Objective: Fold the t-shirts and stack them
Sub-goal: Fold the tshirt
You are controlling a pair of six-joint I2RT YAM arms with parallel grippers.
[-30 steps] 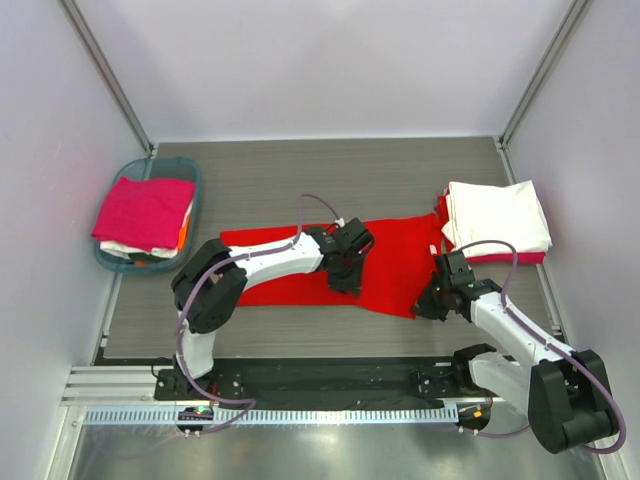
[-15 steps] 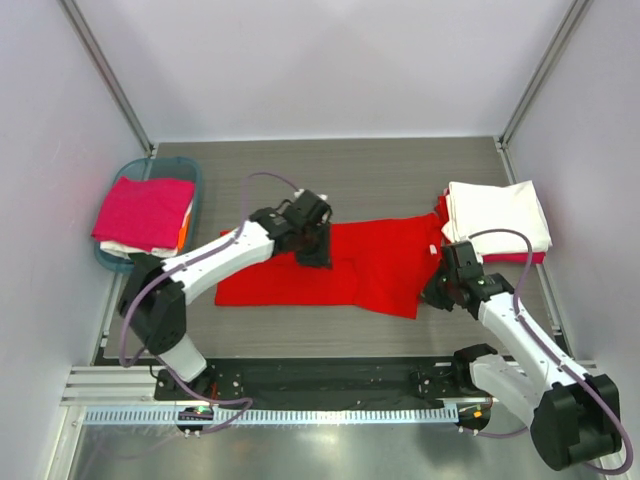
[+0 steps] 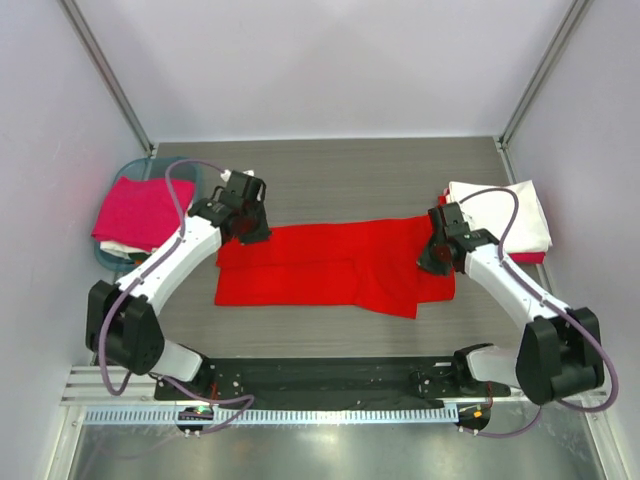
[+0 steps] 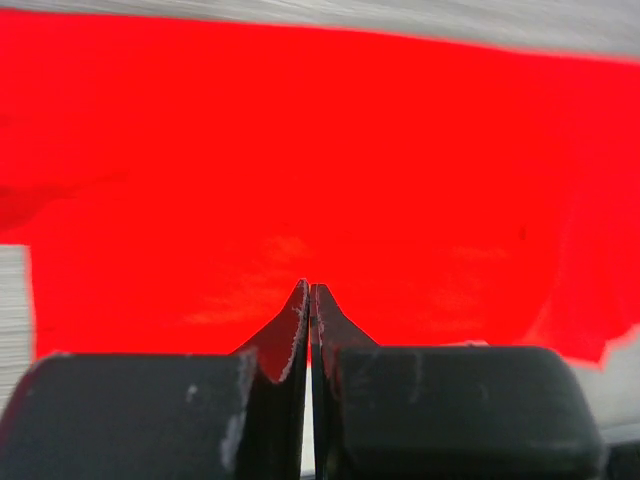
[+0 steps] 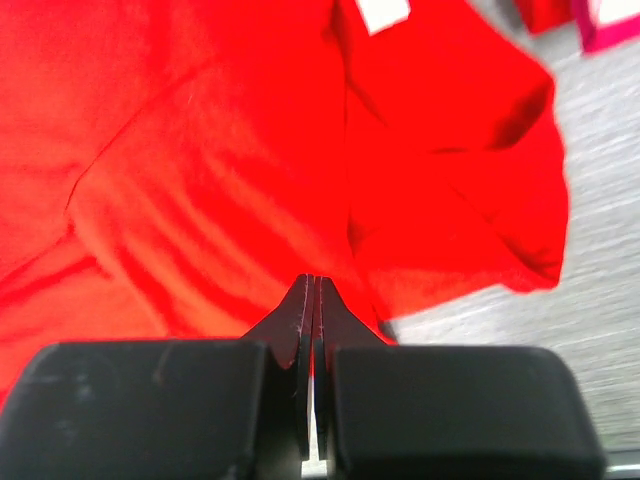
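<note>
A bright red t-shirt [image 3: 330, 265] lies spread flat across the middle of the table. My left gripper [image 3: 254, 232] is above its far left corner. In the left wrist view its jaws [image 4: 309, 287] are shut, tips together over the red cloth [image 4: 330, 150]. My right gripper [image 3: 433, 262] is above the shirt's right end beside the sleeve [image 5: 470, 200], and its jaws [image 5: 316, 280] are shut too. Whether either pinches cloth does not show. A folded white t-shirt [image 3: 497, 215] tops a stack at the right. A magenta t-shirt [image 3: 143, 210] lies in the basket.
The teal basket [image 3: 112, 262] stands at the left wall, with white and orange cloth [image 3: 185, 230] under the magenta shirt. Pink and red edges [image 3: 528, 258] show beneath the white shirt at the right. Frame posts and white walls close in the table.
My left arm has swung from the middle of the red shirt to its far left corner and closed its jaws. My right gripper moved from the shirt's near right corner further back.
</note>
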